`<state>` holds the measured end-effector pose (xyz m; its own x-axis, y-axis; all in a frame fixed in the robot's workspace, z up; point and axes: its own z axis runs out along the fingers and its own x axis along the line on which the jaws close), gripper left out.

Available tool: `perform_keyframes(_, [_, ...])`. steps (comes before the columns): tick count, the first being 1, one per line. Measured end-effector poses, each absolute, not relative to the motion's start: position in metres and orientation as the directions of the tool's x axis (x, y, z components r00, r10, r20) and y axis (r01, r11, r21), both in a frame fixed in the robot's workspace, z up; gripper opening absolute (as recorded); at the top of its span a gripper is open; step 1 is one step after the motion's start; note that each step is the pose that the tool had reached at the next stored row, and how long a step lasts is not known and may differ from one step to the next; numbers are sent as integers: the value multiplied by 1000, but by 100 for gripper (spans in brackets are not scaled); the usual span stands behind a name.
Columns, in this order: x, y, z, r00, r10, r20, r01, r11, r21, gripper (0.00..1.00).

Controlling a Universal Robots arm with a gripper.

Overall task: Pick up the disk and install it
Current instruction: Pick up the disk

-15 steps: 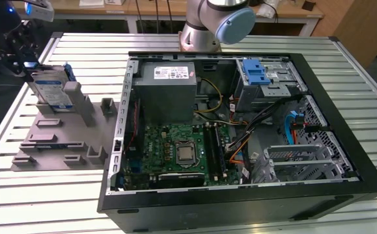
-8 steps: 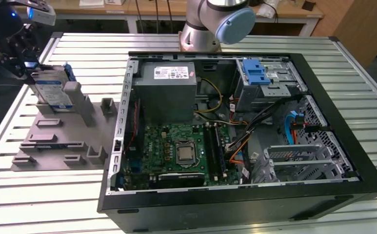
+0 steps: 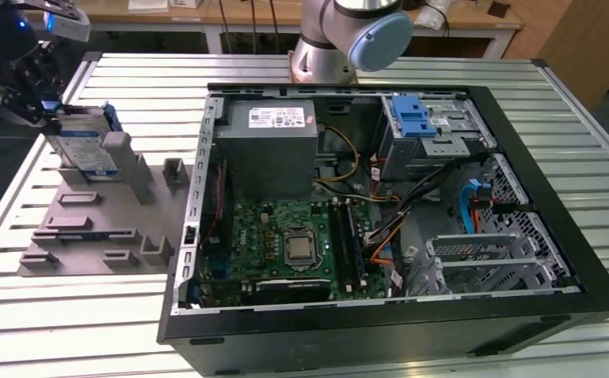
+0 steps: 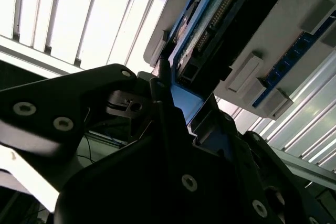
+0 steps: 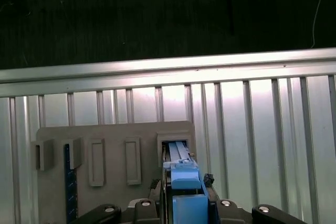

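My black gripper (image 3: pixel 33 106) sits at the upper end of the upright silver-grey, blue-railed metal disk (image 3: pixel 81 146), which is clamped between its fingers.

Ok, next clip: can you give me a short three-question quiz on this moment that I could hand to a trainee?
1. True or false: the disk already sits in the drive cage inside the computer case.
2. Where does the disk stand? A) upright in the grey holder on the slatted table, at the exterior view's left of the case; B) flat on the motherboard; C) on top of the power supply.
3. Fill in: in the exterior view, the gripper is nearest to the ____.
Key: 1 false; 2 A; 3 disk.
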<state>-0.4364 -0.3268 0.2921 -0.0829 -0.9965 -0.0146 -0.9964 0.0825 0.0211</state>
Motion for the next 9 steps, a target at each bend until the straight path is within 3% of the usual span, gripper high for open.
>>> perform_keyframes(4, [-436, -327, 292, -83, -996, -15, -996, 83, 21, 37])
perform_keyframes(9, [-436, -327, 292, -82, -997, -14, -996, 82, 21, 38])
